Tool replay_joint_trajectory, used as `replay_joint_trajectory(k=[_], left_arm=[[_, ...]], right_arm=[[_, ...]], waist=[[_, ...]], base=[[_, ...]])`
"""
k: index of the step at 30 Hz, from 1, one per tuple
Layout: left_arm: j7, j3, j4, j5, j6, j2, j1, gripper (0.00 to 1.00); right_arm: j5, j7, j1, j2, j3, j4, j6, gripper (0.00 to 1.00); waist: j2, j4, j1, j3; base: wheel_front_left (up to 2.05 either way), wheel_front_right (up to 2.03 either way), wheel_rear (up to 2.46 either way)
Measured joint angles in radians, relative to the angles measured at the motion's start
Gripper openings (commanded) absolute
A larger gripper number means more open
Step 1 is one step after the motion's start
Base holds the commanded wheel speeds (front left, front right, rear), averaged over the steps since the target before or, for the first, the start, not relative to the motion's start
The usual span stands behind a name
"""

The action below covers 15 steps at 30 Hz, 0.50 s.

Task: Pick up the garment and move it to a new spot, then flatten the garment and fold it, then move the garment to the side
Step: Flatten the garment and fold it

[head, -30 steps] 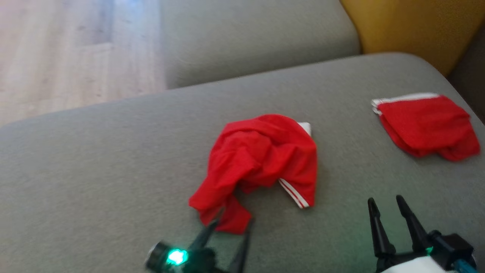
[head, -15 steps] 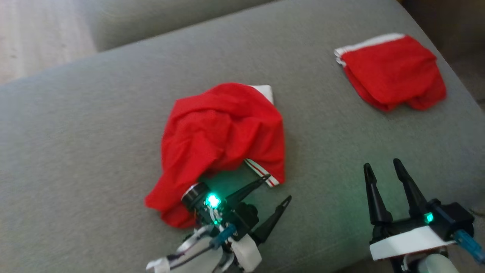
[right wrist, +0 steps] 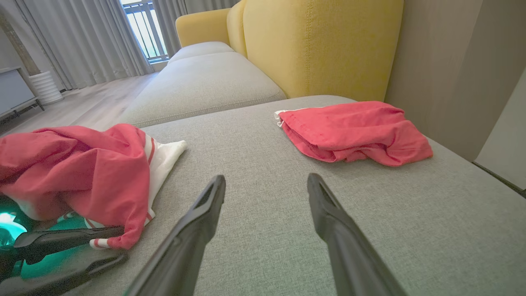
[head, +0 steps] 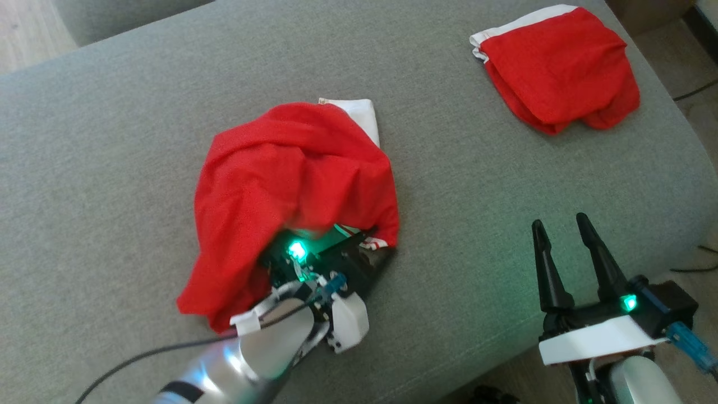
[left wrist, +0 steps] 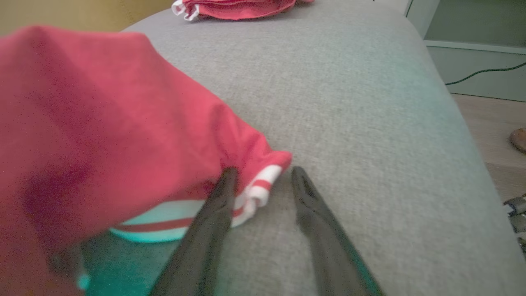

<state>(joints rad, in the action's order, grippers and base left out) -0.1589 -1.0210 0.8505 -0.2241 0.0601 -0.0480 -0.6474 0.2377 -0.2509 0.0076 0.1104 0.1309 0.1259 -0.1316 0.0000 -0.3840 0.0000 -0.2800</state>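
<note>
A crumpled red garment [head: 291,168] with a white, red-striped band lies mid-cushion on the grey sofa [head: 112,112]. My left gripper [head: 374,244] is pushed in at the garment's near edge, partly under the cloth. In the left wrist view the left gripper [left wrist: 263,170] has its jaws apart, with the striped hem corner [left wrist: 259,191] lying between them against the left finger. The garment [left wrist: 102,123] bulges up on that view's left. My right gripper [head: 561,220] stands open over bare cushion to the right, holding nothing. From the right wrist, the right gripper [right wrist: 266,177] points between both cloths, garment [right wrist: 82,172] at left.
A second red cloth [head: 555,67], folded with a white band, lies at the cushion's far right corner [right wrist: 353,131]. A yellow backrest [right wrist: 320,41] rises behind it. The cushion's right edge drops to floor [head: 695,112] with a dark cable.
The head camera has tilted down. My left gripper has pushed forward from short of the garment to its striped hem, its jaws a little narrower. The right gripper stays open.
</note>
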Motion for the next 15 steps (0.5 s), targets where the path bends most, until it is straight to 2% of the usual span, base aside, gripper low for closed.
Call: replay_joint_trajectory(k=[1, 2, 3, 8, 12, 15], left_arm=[[0.004, -0.004, 0.009, -0.007, -0.005, 0.002, -0.009, 0.36], [0.004, -0.007, 0.016, -0.013, -0.011, 0.003, -0.018, 0.05], [0.004, -0.009, 0.022, -0.02, -0.013, 0.004, -0.028, 0.0], [-0.028, -0.015, 0.028, -0.075, -0.007, 0.002, -0.039, 0.0], [-0.056, -0.013, -0.043, -0.139, -0.001, -0.002, -0.058, 0.0], [-0.064, -0.007, -0.096, -0.178, 0.003, -0.001, -0.135, 0.0]], right_arm=[[0.0, 0.0, 0.0, -0.001, 0.0, 0.0, 0.0, 1.0], [0.0, 0.0, 0.0, -0.002, 0.001, 0.0, 0.0, 1.0], [0.0, 0.0, 0.0, -0.002, 0.001, 0.0, 0.0, 1.0], [0.0, 0.0, -0.002, -0.006, 0.004, 0.006, 0.0, 1.0], [0.0, 0.0, -0.002, -0.007, 0.004, 0.013, 0.0, 1.0], [0.0, 0.0, 0.002, -0.007, 0.004, 0.014, 0.0, 1.0]], waist=[[0.0, -0.002, 0.0, -0.003], [0.0, -0.004, -0.0001, -0.006], [0.0, -0.005, 0.0, -0.008], [0.0, -0.005, 0.0, 0.01], [0.0, 0.0, 0.0, 0.05], [0.0, 0.002, 0.0, 0.093]], base=[[0.0, 0.0, 0.0], [0.0, 0.0, 0.0], [0.0, 0.0, 0.0], [0.0, 0.0, 0.0], [0.0, 0.0, 0.0], [0.0, 0.0, 0.0]])
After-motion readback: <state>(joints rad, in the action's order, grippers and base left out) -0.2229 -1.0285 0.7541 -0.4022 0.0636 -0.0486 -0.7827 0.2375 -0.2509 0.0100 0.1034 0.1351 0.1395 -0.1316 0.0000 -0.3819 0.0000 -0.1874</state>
